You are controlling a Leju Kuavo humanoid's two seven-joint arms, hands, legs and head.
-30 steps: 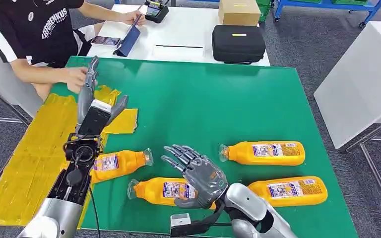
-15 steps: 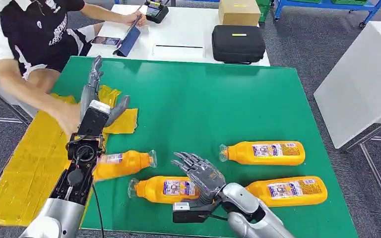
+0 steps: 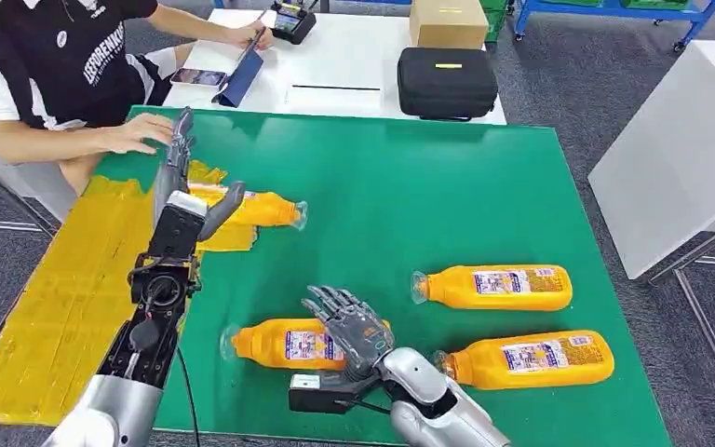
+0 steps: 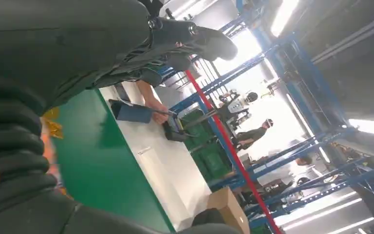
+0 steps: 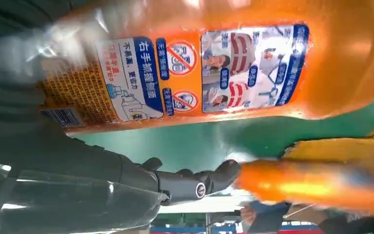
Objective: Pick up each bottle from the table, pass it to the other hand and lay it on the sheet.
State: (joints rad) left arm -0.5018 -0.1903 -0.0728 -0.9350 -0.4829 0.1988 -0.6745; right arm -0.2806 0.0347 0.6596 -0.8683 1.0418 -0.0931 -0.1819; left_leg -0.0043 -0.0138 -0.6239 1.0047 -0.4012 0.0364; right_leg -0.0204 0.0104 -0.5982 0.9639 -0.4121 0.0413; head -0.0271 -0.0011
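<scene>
On the left edge of the green table (image 3: 410, 186) lies the yellow sheet (image 3: 47, 307), a crinkled, glossy film draped over the table's near-left corner. A person's hand (image 3: 140, 132) is held out over the green table beyond the sheet's far end. The left hand (image 3: 182, 182) is raised above the sheet's inner edge, its silver and grey fingers (image 3: 179, 140) straight and spread, the thumb angled apart, holding nothing. Just beside it, toward the table's middle, an orange plastic bottle (image 3: 251, 207) lies on its side, its body on the sheet's ragged inner edge and its clear cap out over the green surface.

Nearer the table's front edge, a second bottle (image 3: 284, 343) lies on its side on the green, smooth and rounded, with a blue-and-white label. The right hand (image 3: 354, 326) is laid over that bottle's base end, dark metallic fingers open and nearly straight over it; whether it actually grips cannot be told. To the right, two more bottles (image 3: 493, 287) (image 3: 526, 358) lie on their sides, roughly parallel. Beyond the table's far edge, a black padded case (image 3: 447, 82) and a cardboard box (image 3: 449, 22) sit on a white table.
</scene>
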